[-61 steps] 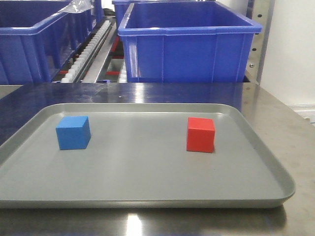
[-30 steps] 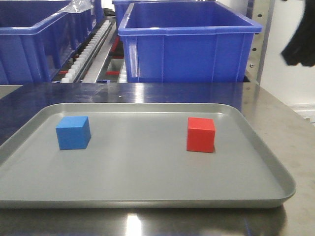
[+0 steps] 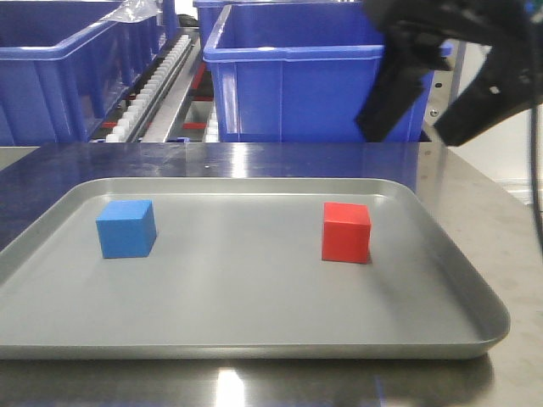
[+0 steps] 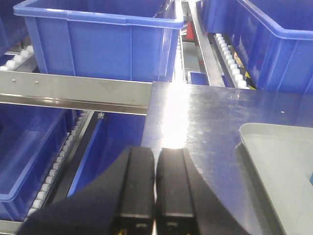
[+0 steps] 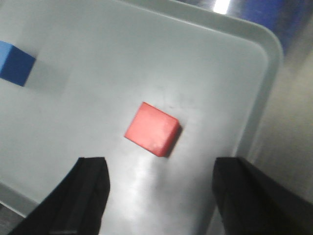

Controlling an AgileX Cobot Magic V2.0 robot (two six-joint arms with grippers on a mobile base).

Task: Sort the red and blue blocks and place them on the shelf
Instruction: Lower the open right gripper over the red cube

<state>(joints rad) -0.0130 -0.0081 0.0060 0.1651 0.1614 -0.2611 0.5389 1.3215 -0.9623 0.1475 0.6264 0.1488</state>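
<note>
In the front view the red block point(image 3: 346, 231) and the blue block point(image 3: 126, 228) are seen resting flat and well apart on a grey tray point(image 3: 475, 292), with the red one nearer the tray's right rim. The tray lies on a shiny steel surface point(image 3: 501, 203). Behind it the shelf point(image 3: 161, 72) is shown with its white roller tracks and large blue bins point(image 3: 322, 85).

There the right pincer point(image 3: 414, 129) appears only as a dark, blurred shape above the tray's far right corner. Its state is told better by the right wrist view, where the right pincer point(image 5: 161, 166) is released, its fingers point(image 5: 90, 191) spread wide. The red block point(image 5: 151, 128) lies untouched on the tray point(image 5: 266, 63) below the gap, and the blue block point(image 5: 14, 63) is cut by the left edge.

The left pincer point(image 4: 155, 161) is shown only in the left wrist view. It is clenched on nothing and held over the near edge of the surface point(image 4: 195, 112). Only this view shows the shelf point(image 4: 73, 93) from the side, with the brushed-steel front rail and its two screws, and a corner of the tray point(image 4: 279, 161).
</note>
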